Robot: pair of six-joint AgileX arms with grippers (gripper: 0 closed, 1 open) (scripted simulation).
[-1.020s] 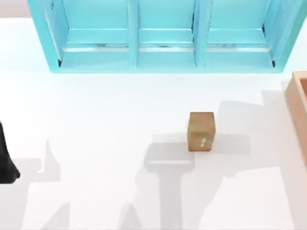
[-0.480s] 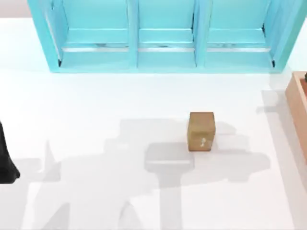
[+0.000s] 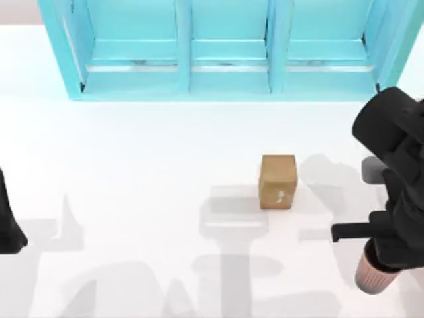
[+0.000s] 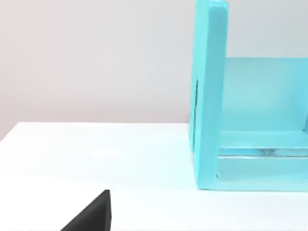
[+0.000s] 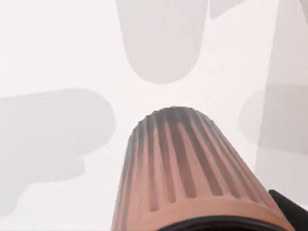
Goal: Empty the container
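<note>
At the far left edge of the top view, low down, our left arm [image 3: 8, 222] sits parked as a dark shape; we cannot tell how its fingers stand. Its wrist camera looks across the white table [image 4: 96, 154] at the end wall of the turquoise shelf [image 4: 210, 96], which in the top view spans the upper part of the frame [image 3: 225, 79] with three bays.

Right of centre in the top view stands a small brown cube [image 3: 278, 181], alone on the table and well apart from the shelf. It bears a small pale mark on its near face, too small for us to read; no other writing shows.

At the right edge, our right gripper [image 3: 381, 255] hangs over the table, closed around a ribbed, salmon-pink cup-like thing [image 3: 372, 275], which points down toward the lower left. The right wrist view shows that ribbed body [image 5: 187, 173] above bare table.

The container lies out of sight behind the right arm, so we cannot place it. We judge this the carry-out step: one item lifted clear. Next we would lower it onto open table near the cube, then release.
</note>
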